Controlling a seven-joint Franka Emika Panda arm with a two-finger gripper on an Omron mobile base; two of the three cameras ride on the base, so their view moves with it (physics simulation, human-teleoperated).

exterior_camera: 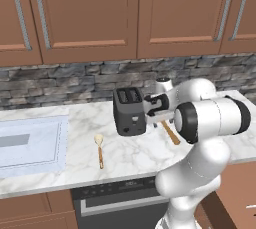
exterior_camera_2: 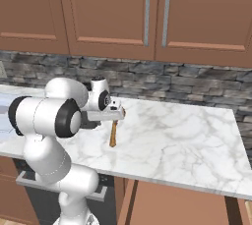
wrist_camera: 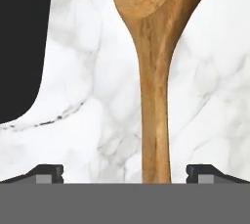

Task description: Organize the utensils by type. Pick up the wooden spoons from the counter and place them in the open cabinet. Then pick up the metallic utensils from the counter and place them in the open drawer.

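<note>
white marble-veined counter (exterior_camera: 130, 153) under closed brown wall cabinets (exterior_camera: 85, 13) with silver bar handles, stone backsplash behind. black toaster (exterior_camera: 129, 111) standing near the back of the counter. just right of it, lying flat, golden-brown wooden spoon (wrist_camera: 155, 71); seen from the hand camera with bowl at the top and handle running straight down between the two fingertips (wrist_camera: 49, 173), toaster's dark side at the upper left. gripper (wrist_camera: 125, 174) spread wide above the handle, fingertips well apart on either side, nothing clasped; contact with the wood not shown. from the right base camera, same spoon (exterior_camera_2: 113, 135) partly hidden under the hand (exterior_camera_2: 106, 113), handle pointing toward the counter's front edge. shorter spoon with pale cream bowl (exterior_camera: 99, 149) lying apart on the counter, left of the toaster and nearer the front, bowl toward the wall. pale grey sink (exterior_camera: 30, 145) at the far left.
</note>
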